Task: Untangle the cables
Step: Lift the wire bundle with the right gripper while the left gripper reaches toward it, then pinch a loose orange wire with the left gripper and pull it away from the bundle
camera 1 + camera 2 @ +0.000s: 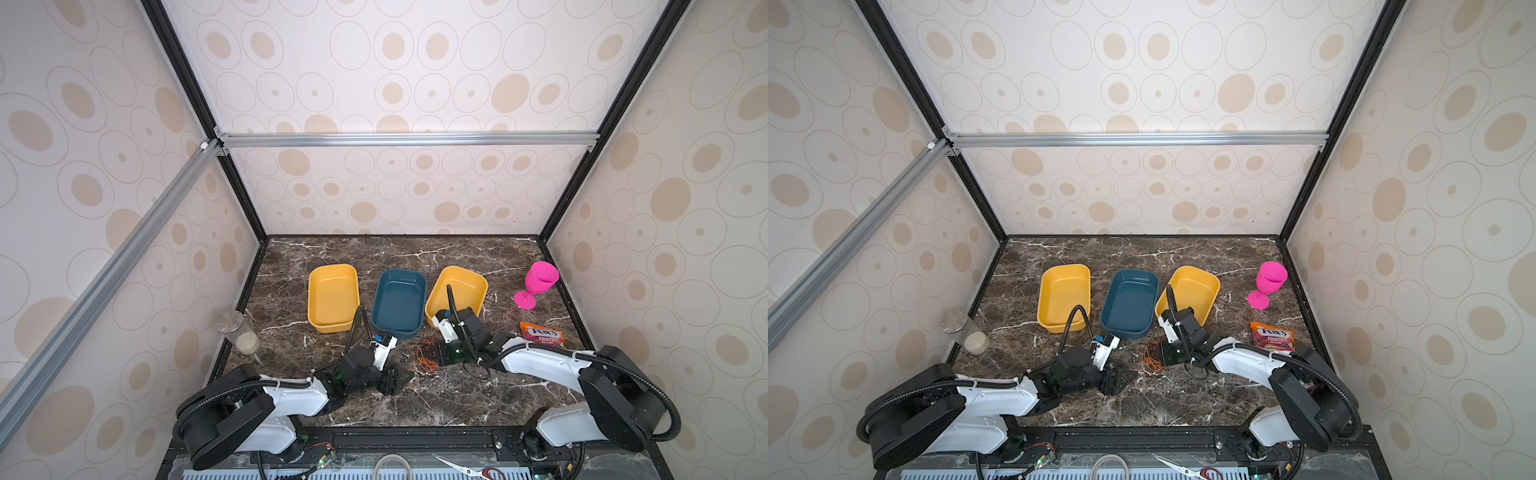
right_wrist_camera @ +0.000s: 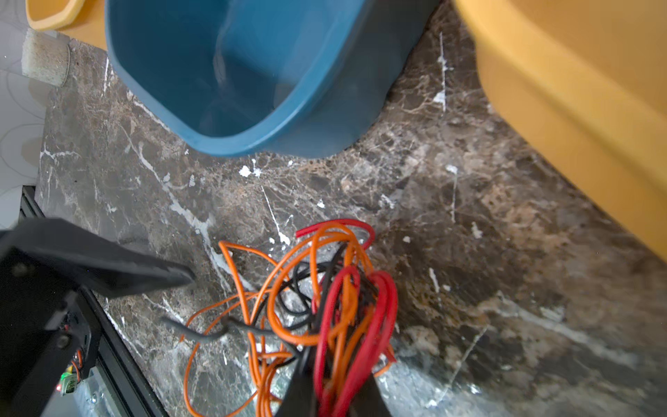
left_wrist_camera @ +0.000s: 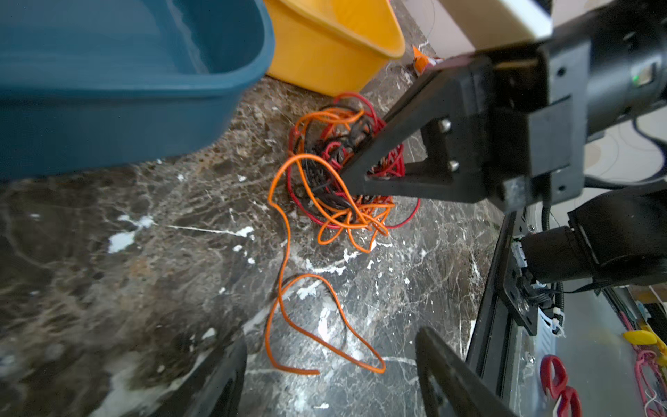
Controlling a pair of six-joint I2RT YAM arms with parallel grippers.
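Cables (image 1: 424, 358), orange, red and black, in one knotted heap on the marble counter (image 1: 457, 401), on the near side of the blue tray (image 1: 399, 299) and just off the near corner of the right-hand yellow tray (image 1: 461, 286). Right gripper (image 2: 335, 382) is down at the right edge of the heap. Its jaws are closed tight on a bunch of red and orange strands that rise between them. Black strands pass close by; cannot tell whether they are pinched too. Left gripper (image 3: 332, 379) is low over the counter on the heap's left side, jaws standing wide apart, nothing held. One orange strand (image 3: 288, 234) runs out of the heap toward it and ends in a loose loop lying flat between the two jaws, touching neither as far as the left wrist view shows. Second yellow tray (image 1: 332, 295) stands left of the blue one. Pink goblet (image 1: 538, 282) and candy bag (image 1: 542, 336) are well off to the right, a clear jar (image 1: 241, 332) at the counter's left edge.
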